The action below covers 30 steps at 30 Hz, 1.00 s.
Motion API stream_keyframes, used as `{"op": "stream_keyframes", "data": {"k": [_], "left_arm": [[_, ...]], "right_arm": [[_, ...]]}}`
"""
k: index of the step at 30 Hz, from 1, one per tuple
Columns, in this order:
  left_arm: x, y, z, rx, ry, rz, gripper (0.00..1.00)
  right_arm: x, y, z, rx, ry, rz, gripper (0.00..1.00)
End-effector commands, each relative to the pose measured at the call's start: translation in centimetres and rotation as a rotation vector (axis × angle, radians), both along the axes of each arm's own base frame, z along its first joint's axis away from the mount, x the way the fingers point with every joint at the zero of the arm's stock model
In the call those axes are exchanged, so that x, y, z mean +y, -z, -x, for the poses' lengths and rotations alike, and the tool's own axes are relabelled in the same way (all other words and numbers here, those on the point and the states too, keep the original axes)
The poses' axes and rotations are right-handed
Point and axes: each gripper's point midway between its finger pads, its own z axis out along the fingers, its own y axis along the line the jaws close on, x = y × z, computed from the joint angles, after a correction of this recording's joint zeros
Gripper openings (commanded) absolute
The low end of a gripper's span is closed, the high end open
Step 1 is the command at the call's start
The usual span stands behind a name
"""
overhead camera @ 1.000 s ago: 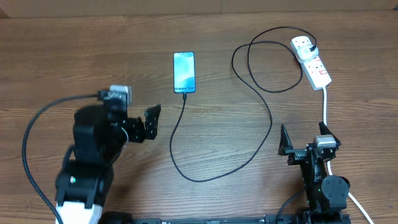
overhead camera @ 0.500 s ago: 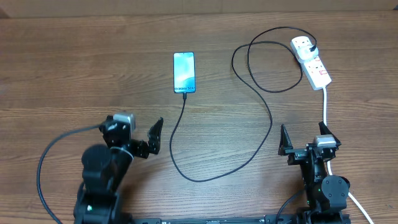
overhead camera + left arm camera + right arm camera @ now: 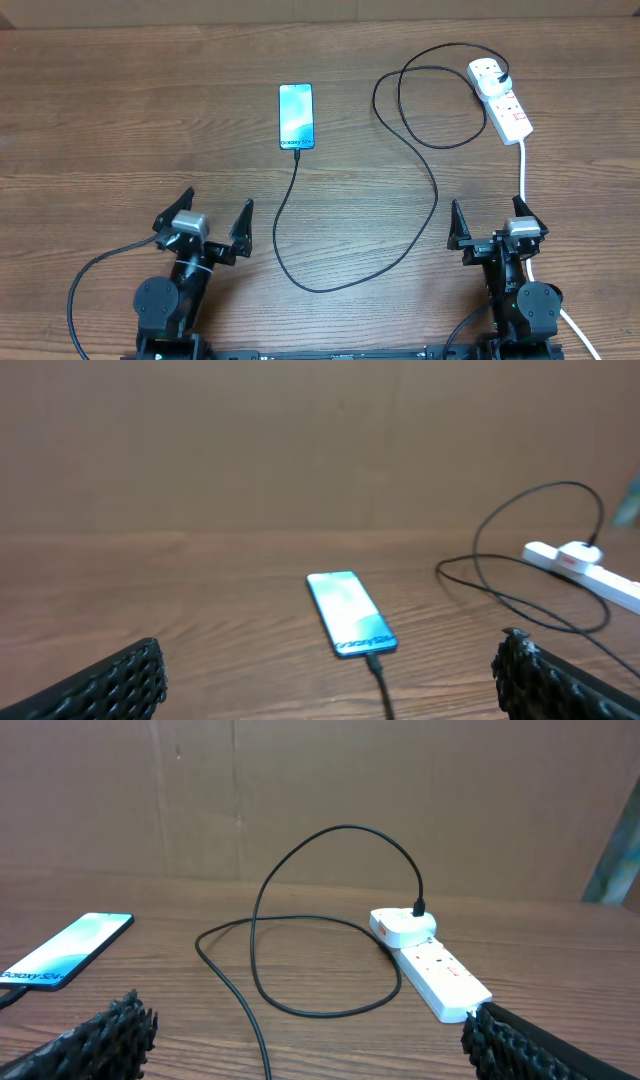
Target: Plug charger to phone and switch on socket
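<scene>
Left gripper (image 3: 219, 199) back by table (image 3: 100, 120) edge (jaws apart, right gripper (image 3: 486, 205) likewise), charger (image 3: 297, 160) between them.

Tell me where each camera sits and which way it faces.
Overhead: above the table, looking down on phone, charger, socket; left gripper and right gripper at bottom edge.
Left wrist: low, facing the phone; open left gripper in bottom corners.
Right wrist: low, facing the socket; open right gripper likewise.
Shared: both wrist views show phone and socket.
</scene>
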Motion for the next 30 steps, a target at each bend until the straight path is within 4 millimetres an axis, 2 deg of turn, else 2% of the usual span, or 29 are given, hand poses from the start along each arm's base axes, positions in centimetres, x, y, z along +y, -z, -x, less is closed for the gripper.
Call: {"op": "stream_keyframes", "data": {"k": [1, 8, 21, 23, 30], "left_arm": [[0.6, 0.0, 0.4, -0.034, -0.019, 0.027, 1.0], [1.1, -0.4, 0.8, -0.059, -0.041, 0.015, 1.0], [2.2, 2.9, 1.5, 0.071, -0.095, 0.013, 1.0], [2.5, 2.4, 1.5, 0.045, -0.109, 0.006, 1.0], [3.3, 2.6, 1.5, 0.048, -0.144, -0.035, 0.99]], "right_arm": [[0.2, 0.1, 0.0, -0.007, -0.008, 0.007, 1.0], [0.2, 0.1, 0.0, -0.007, -0.008, 0.007, 1.0], [0.2, 0.1, 0.0, -0.007, -0.008, 0.007, 1.0], [0.2, 0.1, 0.0, -0.007, -0.007, 0.007, 1.0], [0.2, 0.1, 0.0, -0.007, -0.008, 0.007, 1.0]]}}
